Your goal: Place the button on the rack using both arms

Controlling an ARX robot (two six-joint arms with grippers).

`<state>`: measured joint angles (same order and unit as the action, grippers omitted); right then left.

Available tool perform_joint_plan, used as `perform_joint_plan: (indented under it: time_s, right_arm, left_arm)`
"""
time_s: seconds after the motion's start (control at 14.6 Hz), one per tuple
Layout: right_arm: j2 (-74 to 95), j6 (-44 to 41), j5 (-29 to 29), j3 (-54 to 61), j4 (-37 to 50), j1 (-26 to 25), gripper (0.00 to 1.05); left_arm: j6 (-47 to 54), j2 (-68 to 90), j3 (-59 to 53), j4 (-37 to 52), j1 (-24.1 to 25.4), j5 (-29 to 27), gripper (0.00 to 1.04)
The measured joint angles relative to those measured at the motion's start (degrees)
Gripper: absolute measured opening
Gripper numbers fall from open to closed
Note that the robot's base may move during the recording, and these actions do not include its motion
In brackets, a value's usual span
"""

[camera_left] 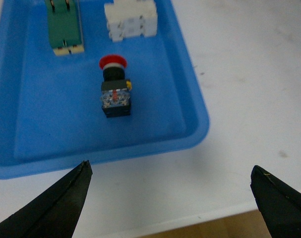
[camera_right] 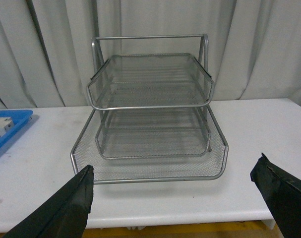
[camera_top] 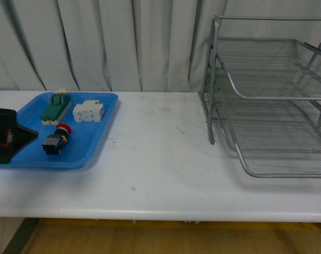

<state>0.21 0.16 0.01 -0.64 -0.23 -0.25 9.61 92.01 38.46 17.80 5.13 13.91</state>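
Looking like the pickup step to me: left claw point(camera_left: 171, 167) gaping wide, button point(camera_left: 114, 91) lying untouched in the blue tray point(camera_left: 21, 124) just ahead of its tips, so next it should reach in and close, while the right claw point(camera_right: 175, 163), wide too, faces the rack point(camera_right: 150, 106).

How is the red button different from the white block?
The button has a round red cap on a dark body; the white block is plain white and boxy. The button lies nearer the robot; the white block sits further back. Both rest in the blue tray.
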Motion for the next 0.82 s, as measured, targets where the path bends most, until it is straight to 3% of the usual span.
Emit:
perform_joint_plan:
  time_s: [0.07,0.34,0.82]
  right_arm:
    - [0.0,0.0,0.0,0.0,0.0,0.0,0.98]
    - [0.0,0.0,0.0,0.0,0.0,0.0,0.98]
    - [0.0,0.0,0.0,0.0,0.0,0.0,0.98]
  left_arm:
    - [1.4,16.0,12.5,-3.1,0.8,-1.0,0.98]
    - [1.4,26.4,27.1,-8.2,1.5,-1.5,0.98]
    - [1.3,37.8,41.9,-16.2,0.3,-4.0,0.98]
